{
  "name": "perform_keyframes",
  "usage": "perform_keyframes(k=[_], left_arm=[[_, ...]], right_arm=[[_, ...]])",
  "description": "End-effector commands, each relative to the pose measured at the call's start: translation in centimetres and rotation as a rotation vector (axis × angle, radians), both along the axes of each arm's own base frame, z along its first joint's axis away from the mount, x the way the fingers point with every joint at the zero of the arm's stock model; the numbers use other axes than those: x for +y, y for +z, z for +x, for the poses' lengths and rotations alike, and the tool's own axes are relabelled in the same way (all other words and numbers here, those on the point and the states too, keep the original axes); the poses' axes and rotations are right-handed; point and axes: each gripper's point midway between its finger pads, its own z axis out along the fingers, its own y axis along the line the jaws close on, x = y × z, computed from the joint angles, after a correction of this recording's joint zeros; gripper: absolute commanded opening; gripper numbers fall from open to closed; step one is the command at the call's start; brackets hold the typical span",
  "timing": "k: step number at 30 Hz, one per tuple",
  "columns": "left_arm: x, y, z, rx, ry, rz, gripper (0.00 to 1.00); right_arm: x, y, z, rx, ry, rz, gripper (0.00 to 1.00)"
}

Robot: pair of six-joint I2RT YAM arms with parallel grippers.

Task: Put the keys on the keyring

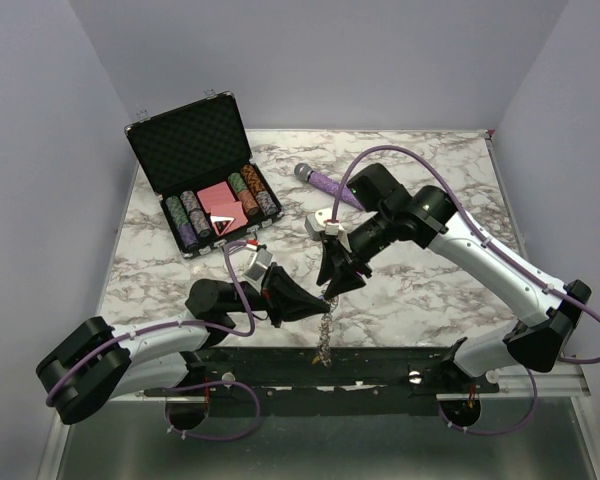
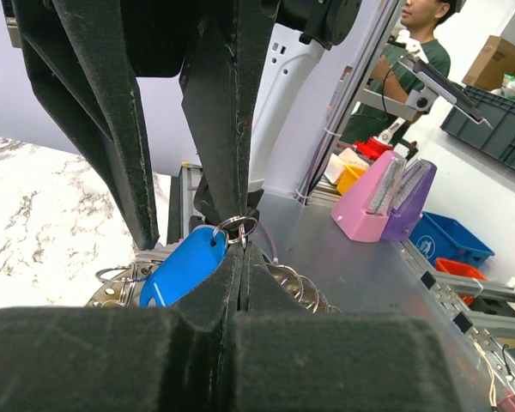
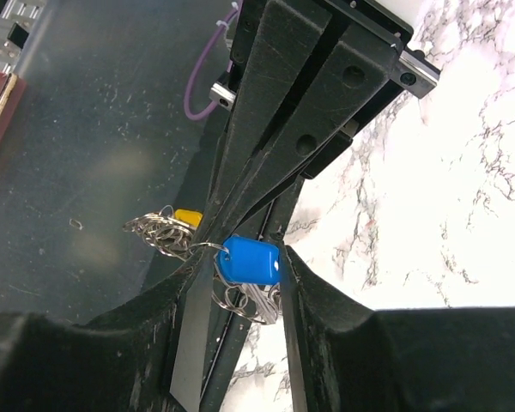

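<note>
My left gripper point(image 1: 315, 298) point(image 2: 242, 249) is shut, pinching a small silver split ring point(image 2: 238, 227) that carries a blue-capped key point(image 2: 184, 266) point(image 3: 251, 262). A bundle of linked rings and keys point(image 1: 326, 335) point(image 3: 159, 230) hangs below it over the table's front edge, with a yellow cap point(image 3: 187, 216) among them. My right gripper point(image 1: 338, 285) point(image 3: 243, 256) meets the left one from above. Its fingers stand apart with the blue cap between them, close against the right finger. Behind my left fingertips show more silvery rings point(image 2: 300, 283). I cannot pick out the large keyring itself.
An open black case of poker chips point(image 1: 205, 175) stands at the back left of the marble table point(image 1: 430, 290). A purple microphone point(image 1: 328, 183) lies at the back centre. The black front rail point(image 1: 380, 365) runs just below the hanging bundle.
</note>
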Motion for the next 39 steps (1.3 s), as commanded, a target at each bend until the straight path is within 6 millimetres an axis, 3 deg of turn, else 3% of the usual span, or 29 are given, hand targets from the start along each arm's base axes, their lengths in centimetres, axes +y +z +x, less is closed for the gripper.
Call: perform_keyframes(k=[1, 22, 29, 34, 39], left_arm=[[2.0, 4.4, -1.9, -0.177, 0.005, -0.207, 0.0], [2.5, 5.3, -1.8, -0.202, 0.042, -0.246, 0.0], [2.8, 5.1, -1.6, -0.226, 0.083, -0.238, 0.0], [2.9, 5.4, -1.2, -0.28, 0.132, -0.221, 0.0], [3.0, 6.1, -0.8, -0.321, 0.168, -0.23, 0.0]], right_arm=[[0.6, 1.8, 0.3, -0.038, -0.008, 0.043, 0.45], [0.2, 2.1, 0.4, 0.007, -0.05, 0.049, 0.46], [-1.6, 4.7, -1.4, 0.122, -0.029, 0.14, 0.47], [-2.9, 3.9, -2.6, 0.149, -0.048, 0.157, 0.48], [-3.1, 4.0, -2.5, 0.095, -0.047, 0.185, 0.49]])
